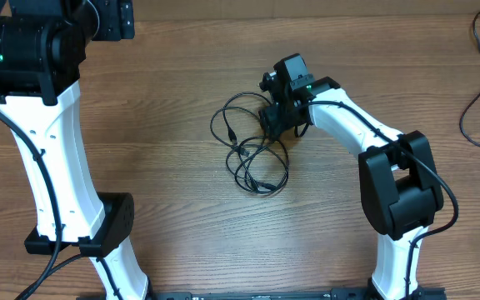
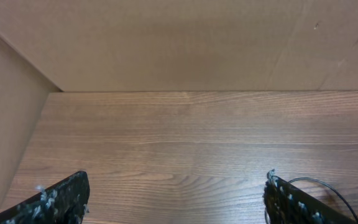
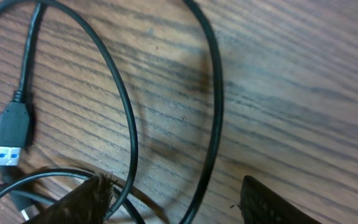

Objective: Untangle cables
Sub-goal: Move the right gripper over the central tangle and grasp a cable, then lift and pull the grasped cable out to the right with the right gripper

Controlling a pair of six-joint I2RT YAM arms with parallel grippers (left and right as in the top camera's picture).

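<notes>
Wooden table (image 1: 173, 167) carried tangled cables (image 1: 242, 152); right pincer (image 3: 173, 183) hovered spread at their two o'clock, left pincer (image 2: 176, 180) gaped wide, both empty.

We take this for a robotics lab: white left arm (image 1: 48, 150) and right arm (image 1: 348, 121) mounted on a wood-grain table (image 1: 182, 242), plain brown panels (image 2: 166, 43) behind

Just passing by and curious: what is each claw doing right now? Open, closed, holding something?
Left claw: open, holding nothing.
Right claw: open, low over the cables; several strands pass through its gap, not clamped.
</notes>
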